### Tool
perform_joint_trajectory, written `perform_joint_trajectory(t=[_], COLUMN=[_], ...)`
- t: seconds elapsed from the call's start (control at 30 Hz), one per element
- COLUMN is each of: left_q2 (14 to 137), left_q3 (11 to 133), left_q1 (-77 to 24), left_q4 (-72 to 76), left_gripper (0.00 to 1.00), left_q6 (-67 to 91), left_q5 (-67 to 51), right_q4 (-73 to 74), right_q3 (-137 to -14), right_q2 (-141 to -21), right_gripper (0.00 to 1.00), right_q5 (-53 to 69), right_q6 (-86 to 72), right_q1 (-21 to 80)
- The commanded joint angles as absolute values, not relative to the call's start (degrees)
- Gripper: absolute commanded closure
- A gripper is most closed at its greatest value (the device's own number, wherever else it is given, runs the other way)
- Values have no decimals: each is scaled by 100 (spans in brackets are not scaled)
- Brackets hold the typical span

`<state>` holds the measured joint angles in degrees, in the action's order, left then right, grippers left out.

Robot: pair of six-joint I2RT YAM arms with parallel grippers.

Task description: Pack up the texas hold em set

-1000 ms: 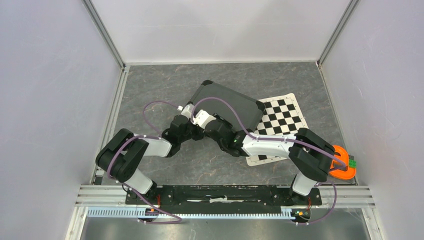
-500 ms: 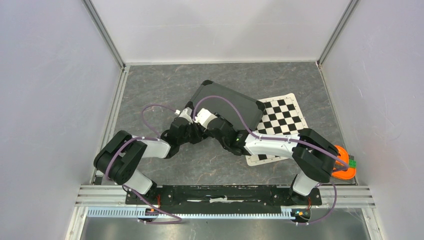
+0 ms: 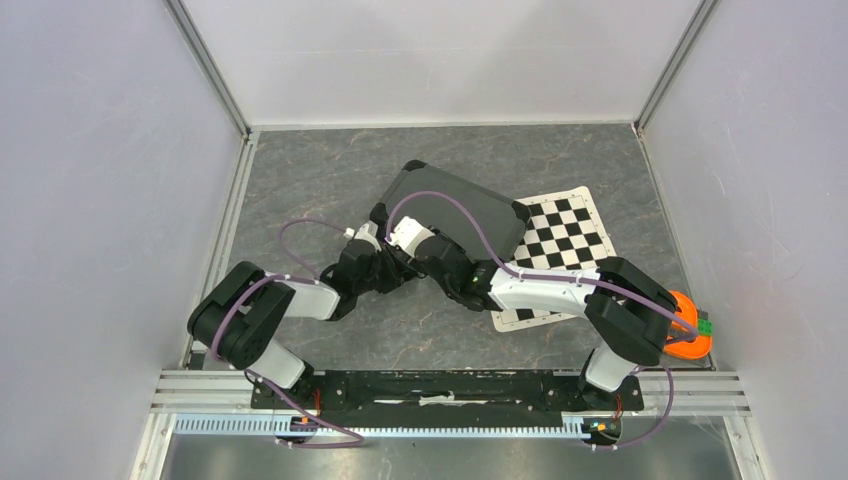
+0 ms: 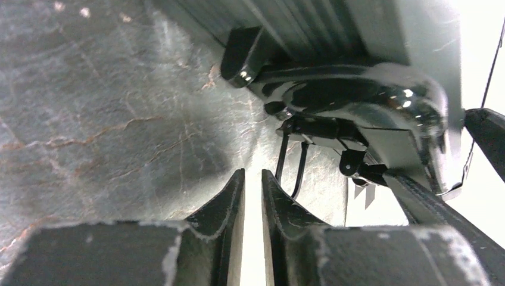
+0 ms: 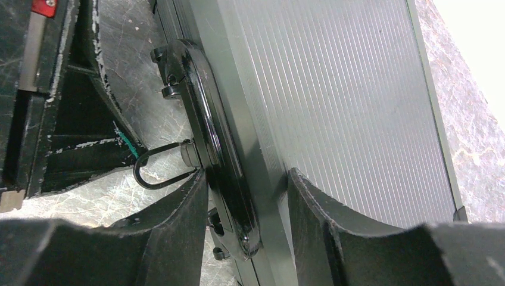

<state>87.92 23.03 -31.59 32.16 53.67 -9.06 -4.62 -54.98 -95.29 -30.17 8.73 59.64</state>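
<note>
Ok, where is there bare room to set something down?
Bare table lies between the left rail and the case, along the back wall, and near centre ahead of the base bar. Crowded: the case's near-left edge, where left hand and right hand meet, and the right side with checkered mat and orange ring.

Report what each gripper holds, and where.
Right gripper clamps the case across its handle-side edge; left gripper holds nothing, jaws slightly apart.

Checkered mat (image 3: 565, 235) lies on the grey marbled table (image 3: 300, 170); orange ring (image 3: 692, 347) sits near the right wall.
</note>
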Motion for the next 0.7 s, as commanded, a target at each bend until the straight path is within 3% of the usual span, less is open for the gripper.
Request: perform_joint_trajectory(t=[0.0,0.67], left_q2=[8871,9935], left_q3=[2171,1565], left_q1=[-3138,-2857], left_q4=[3608,5844], left_gripper=[77,73], left_q6=[5804,6874], left_q5=[-758,-1077], right_q4=[281,236], right_q3=[-5152,-5080], right_q2=[-9845,-9808], right_gripper=[55,57], right_q5=[-2570,-2522], right_q6=[313,352], right_q1=[5836,5827])
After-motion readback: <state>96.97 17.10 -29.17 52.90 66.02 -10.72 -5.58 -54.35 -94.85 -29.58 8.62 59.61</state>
